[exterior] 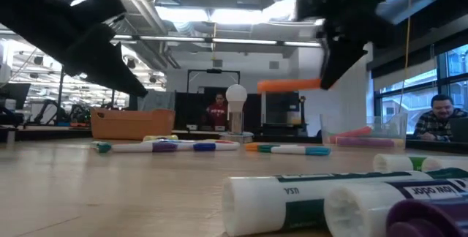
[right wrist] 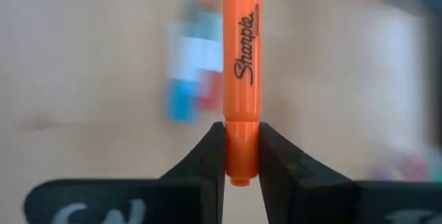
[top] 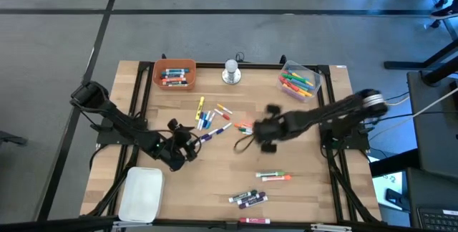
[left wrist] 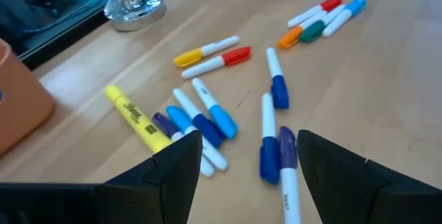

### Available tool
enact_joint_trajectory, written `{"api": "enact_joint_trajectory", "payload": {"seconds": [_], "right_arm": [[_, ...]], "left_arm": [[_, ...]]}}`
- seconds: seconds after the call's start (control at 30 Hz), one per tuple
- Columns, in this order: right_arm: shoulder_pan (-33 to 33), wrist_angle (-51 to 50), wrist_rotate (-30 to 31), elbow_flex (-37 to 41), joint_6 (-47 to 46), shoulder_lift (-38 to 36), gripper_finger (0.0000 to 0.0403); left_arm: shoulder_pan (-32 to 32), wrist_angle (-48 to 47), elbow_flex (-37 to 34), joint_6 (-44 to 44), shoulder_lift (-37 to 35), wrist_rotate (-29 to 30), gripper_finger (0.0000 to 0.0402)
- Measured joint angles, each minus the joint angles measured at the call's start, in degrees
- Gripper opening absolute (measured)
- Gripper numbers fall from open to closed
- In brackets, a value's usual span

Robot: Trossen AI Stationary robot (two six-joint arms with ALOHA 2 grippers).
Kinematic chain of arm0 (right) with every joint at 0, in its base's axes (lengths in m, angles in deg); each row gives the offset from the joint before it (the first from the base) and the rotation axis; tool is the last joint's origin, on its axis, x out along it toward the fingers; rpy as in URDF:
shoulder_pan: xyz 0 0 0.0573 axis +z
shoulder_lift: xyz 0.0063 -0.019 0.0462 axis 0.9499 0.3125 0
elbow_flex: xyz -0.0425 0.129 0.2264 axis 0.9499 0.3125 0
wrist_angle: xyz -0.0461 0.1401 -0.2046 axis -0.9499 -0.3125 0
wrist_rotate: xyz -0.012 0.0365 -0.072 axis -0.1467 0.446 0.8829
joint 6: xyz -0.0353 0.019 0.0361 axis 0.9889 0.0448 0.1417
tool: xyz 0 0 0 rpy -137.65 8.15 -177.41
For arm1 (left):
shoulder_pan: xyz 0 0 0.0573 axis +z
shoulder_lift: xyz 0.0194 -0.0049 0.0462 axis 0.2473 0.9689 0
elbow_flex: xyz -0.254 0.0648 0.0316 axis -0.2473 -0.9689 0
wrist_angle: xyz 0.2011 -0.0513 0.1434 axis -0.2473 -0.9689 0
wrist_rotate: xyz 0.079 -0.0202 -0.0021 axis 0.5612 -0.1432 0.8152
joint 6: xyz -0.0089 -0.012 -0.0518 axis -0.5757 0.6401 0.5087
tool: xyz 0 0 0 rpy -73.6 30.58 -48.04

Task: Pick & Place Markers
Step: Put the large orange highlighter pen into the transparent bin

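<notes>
Many coloured markers (top: 211,117) lie loose on the wooden table, with more near the front edge (top: 247,199). My right gripper (top: 263,135) hangs over the table's middle, shut on an orange marker (right wrist: 240,58), which the low view shows level in the air (exterior: 289,85). My left gripper (left wrist: 248,144) is open and low, just short of the left cluster, its fingers on either side of a blue-and-white marker (left wrist: 269,141) without touching it. It shows from above at the cluster's near-left side (top: 187,142). My right gripper pinches the orange marker near one end (right wrist: 240,160) between its two fingers. The fingers slant down from the table's right. The rest of the marker juts out past the fingertips toward the table's left (exterior: 278,85). The marker is level and lifted clear of the table.
An orange bin (top: 174,73) with markers stands at the far left and a clear box (top: 299,80) with markers at the far right. Between them stands a silver knob-like object (top: 230,71). A white tray (top: 141,192) lies at the near left. People sit in the room behind.
</notes>
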Motion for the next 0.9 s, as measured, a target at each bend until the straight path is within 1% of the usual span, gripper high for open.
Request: {"api": "enact_joint_trajectory", "payload": {"seconds": [0.13,0.17,0.23,0.33,0.43,0.53,0.6,0.73,0.83,0.9], "right_arm": [[-6.48,-2.59,13.95,11.07,-11.31,-11.42,0.0059],[-8.29,-2.83,16.11,13.67,-13.14,-13.74,0.0058],[-12.23,-2.16,18.5,18.18,-14.61,-18.19,0.0058],[-18.11,-1.43,20.23,23.85,-14.29,-22.33,0.0058],[-23.79,0.47,21.66,27.56,-11.24,-24.46,0.0058],[-28.56,5.42,19.54,28.18,-6.58,-24.5,0.0058],[-31.19,6.98,18.78,28.18,-4.42,-24.16,0.0058],[-35.75,7.02,18.75,28.18,-2.75,-24.11,0.0058],[-38.93,6.89,18.54,28.18,-0.84,-24.11,0.0058],[-40.93,7.32,17.33,28.18,0.99,-24.11,0.0058]], "left_arm": [[0.16,3.87,0.0,-4.32,0.0,-1.52,0.0233],[0.18,4.69,0.0,-5.48,0.0,-1.6,0.0233],[0.43,5.93,0.0,-7.69,0.0,-1.64,0.0233],[1.19,6.39,0.0,-8.24,0.0,-1.8,0.0233],[2.07,6.43,0.0,-8.36,0.0,-2.15,0.0233],[3.02,7.03,0.0,-8.42,0.0,-2.22,0.0233],[3.71,7.73,0.0,-8.46,0.0,-2.94,0.0233],[4.65,9.83,0.0,-10.62,0.0,-4.59,0.0233],[5.02,11.06,0.0,-12.6,0.0,-4.75,0.0233],[5.45,11.35,0.0,-13.77,0.0,-4.77,0.0233]]}}
